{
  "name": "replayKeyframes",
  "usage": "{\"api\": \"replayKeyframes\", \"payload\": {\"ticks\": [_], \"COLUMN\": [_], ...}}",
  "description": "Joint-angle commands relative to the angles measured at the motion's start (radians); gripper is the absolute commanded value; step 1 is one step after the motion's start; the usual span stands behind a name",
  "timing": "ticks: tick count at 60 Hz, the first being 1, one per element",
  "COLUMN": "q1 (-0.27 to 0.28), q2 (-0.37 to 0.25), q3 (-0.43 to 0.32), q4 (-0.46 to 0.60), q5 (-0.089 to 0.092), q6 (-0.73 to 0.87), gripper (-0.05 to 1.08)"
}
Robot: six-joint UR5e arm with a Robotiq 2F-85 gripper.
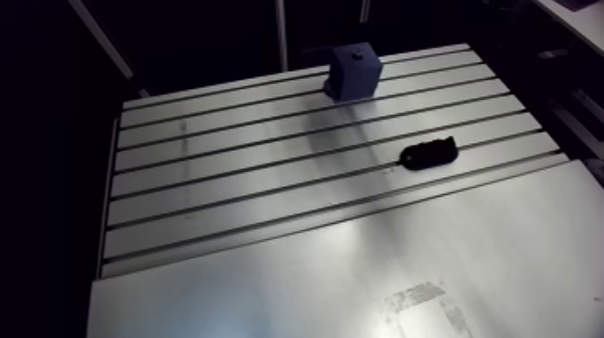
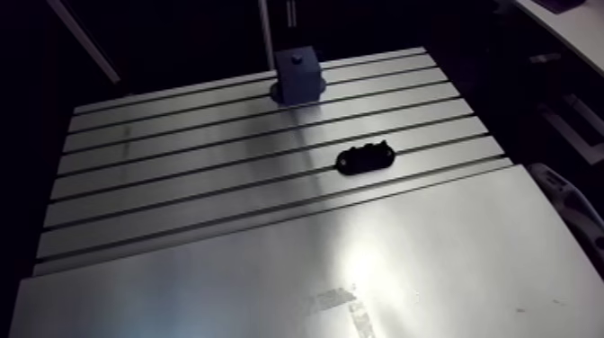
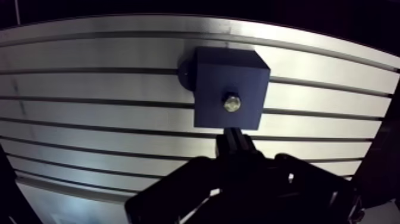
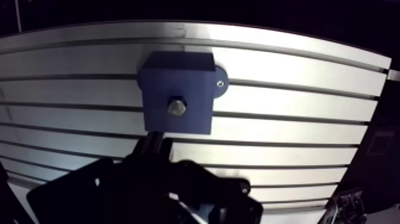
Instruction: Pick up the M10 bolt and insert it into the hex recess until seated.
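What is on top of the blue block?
A bolt, hex head up, sits in the middle of the top face of the blue block. Its shank and the recess beneath are covered by the head, so how deep it sits cannot be seen.

We seem to be in a robotics lab or workshop. The desk [image 1: 270,270] is bare aluminium plate cut with long parallel slots (the kind made for clamping fixtures). On it stands a blue block [image 1: 353,72] with a bolt [image 3: 231,103] set in its top.
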Motion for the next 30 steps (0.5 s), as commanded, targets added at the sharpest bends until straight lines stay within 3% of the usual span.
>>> {"api": "replayKeyframes", "payload": {"ticks": [1, 30], "q1": [0.002, -0.001], "q2": [-0.019, -0.021], "q3": [0.036, 0.093], "q4": [-0.056, -0.157], "q5": [0.017, 0.011], "q6": [0.004, -0.002], "gripper": [1.07, 1.08]}}
